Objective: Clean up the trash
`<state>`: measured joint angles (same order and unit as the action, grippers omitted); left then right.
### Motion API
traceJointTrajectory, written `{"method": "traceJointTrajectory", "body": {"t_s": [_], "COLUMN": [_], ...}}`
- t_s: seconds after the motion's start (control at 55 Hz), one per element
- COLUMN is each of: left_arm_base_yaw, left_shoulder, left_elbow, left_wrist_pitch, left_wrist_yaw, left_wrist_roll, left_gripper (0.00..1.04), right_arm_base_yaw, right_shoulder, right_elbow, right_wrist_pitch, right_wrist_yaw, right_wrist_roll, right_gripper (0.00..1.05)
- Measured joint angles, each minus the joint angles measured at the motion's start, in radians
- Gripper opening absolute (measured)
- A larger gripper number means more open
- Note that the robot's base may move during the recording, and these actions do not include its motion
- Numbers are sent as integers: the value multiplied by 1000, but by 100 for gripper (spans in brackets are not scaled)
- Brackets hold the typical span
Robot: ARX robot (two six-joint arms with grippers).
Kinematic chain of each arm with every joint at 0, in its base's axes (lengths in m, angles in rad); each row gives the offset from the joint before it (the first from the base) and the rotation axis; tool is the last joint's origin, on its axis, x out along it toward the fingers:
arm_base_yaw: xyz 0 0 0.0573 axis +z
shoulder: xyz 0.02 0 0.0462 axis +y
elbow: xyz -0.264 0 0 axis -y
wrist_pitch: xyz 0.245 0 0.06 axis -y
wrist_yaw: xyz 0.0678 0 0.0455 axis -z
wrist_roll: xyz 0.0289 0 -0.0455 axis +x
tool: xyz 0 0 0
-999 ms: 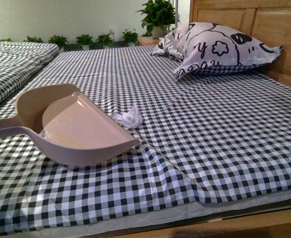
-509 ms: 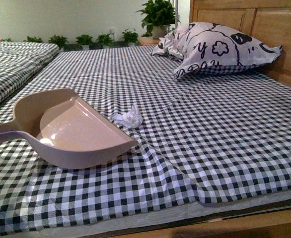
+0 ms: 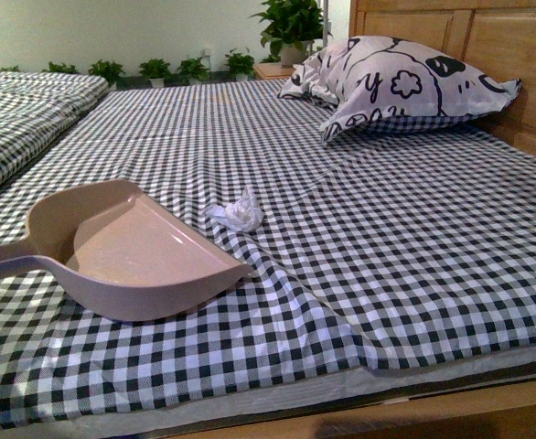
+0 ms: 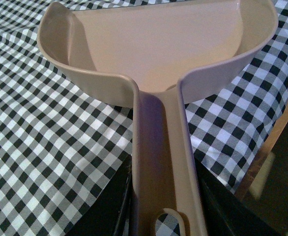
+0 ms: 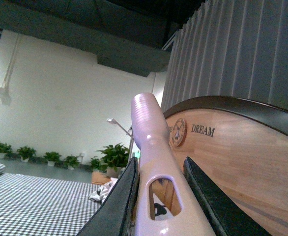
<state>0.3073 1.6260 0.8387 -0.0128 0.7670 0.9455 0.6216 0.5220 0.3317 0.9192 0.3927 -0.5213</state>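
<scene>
The trash (image 3: 238, 212), a small crumpled white paper wad, lies on the checked bedsheet just beyond the dustpan's front corner. The beige dustpan (image 3: 135, 251) rests on the sheet at front left, its mouth toward the wad and its handle running off the left edge. In the left wrist view my left gripper (image 4: 163, 206) is shut on the dustpan (image 4: 158, 44) handle. In the right wrist view my right gripper (image 5: 158, 196) is shut on the pinkish brush handle (image 5: 151, 142), which points up. The brush head is out of view. Neither arm shows in the front view.
A black-and-white patterned pillow (image 3: 401, 84) leans on the wooden headboard (image 3: 506, 46) at the back right. A second checked bed (image 3: 21, 119) lies to the left. Potted plants (image 3: 291, 27) line the far wall. The sheet has a raised fold (image 3: 314, 302) near the bed's front edge.
The dustpan has sunk lower and tilted flatter on the sheet, drifting slightly toward the front. The view has shifted a little. The wad has not moved.
</scene>
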Motion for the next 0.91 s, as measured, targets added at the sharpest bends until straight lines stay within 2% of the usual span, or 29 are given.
{"method": "traceJointTrajectory", "body": {"t_s": [0.345, 0.509, 0.854, 0.89, 0.908], "left_arm_base_yaw": [11, 14, 14, 14, 14], "left_shoulder": [53, 63, 63, 63, 63], "left_elbow": [16, 21, 21, 21, 21], "left_wrist_pitch": [29, -28, -29, -29, -29], "left_wrist_yaw": [12, 21, 23, 23, 23], "left_wrist_roll": [-20, -20, -20, -20, -20], "left_gripper": [29, 29, 29, 29, 29], "right_arm_base_yaw": [0, 0, 0, 5, 13], "right_shoulder": [0, 0, 0, -8, -23], "right_elbow": [0, 0, 0, 6, 24], "right_wrist_pitch": [0, 0, 0, -30, -105], "right_wrist_yaw": [0, 0, 0, 18, 48], "right_wrist_roll": [0, 0, 0, 9, 26], "right_gripper": [23, 23, 23, 23, 23]}}
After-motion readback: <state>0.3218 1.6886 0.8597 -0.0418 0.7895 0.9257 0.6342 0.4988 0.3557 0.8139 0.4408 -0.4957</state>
